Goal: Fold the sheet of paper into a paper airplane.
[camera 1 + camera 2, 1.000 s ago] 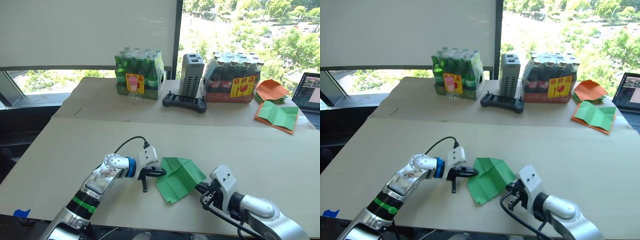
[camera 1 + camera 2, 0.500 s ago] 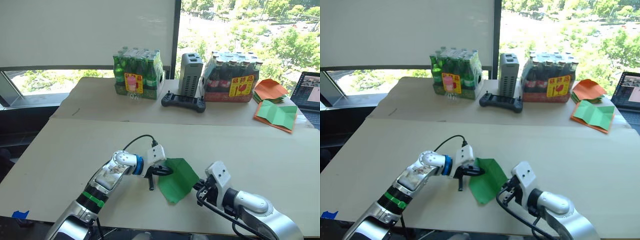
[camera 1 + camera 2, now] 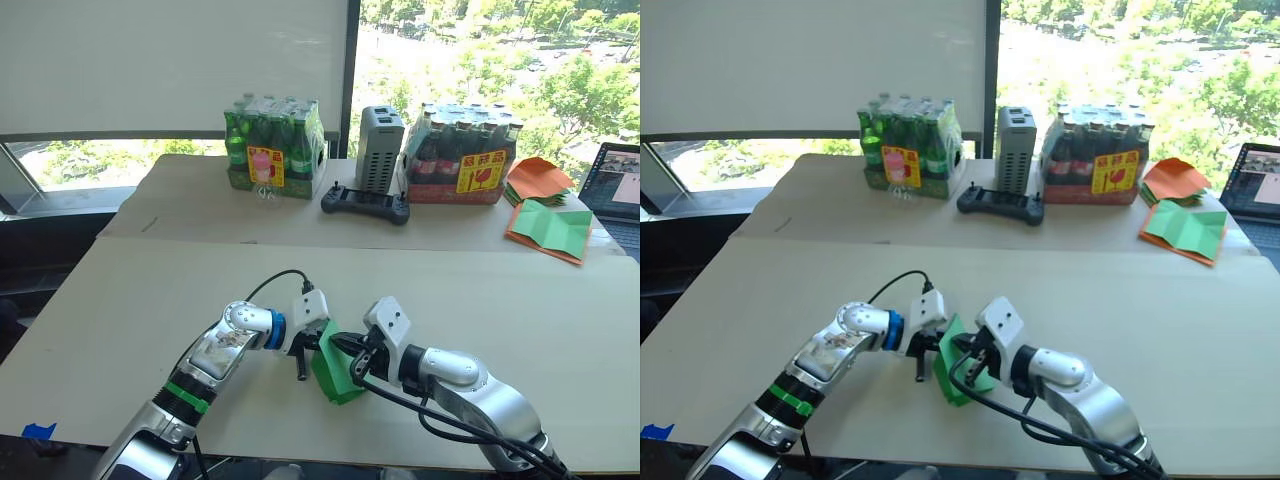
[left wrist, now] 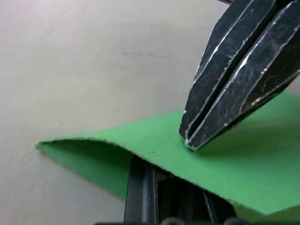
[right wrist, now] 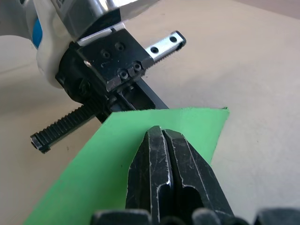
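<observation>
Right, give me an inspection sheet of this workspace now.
Surface: tan table, bare near the arms.
Job's things: green paper folded narrow, between both grippers.
Clutter: two bottle packs, controller, grey box, orange and green papers, laptop at the far edge.
Grippers: left gripper under the paper; right gripper shut, tips pressing on the paper.
Cables: black cable on left wrist.
Surroundings: window, trees outside.

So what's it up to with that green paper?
It's folding a paper airplane. The green paper lies near the front edge of the table, already folded narrow. The right gripper, fingers shut, presses its tip down on top of the paper, while the left gripper is at the paper's left edge with a finger under the fold. More paper, bottle packs and a controller sit at the back.
</observation>
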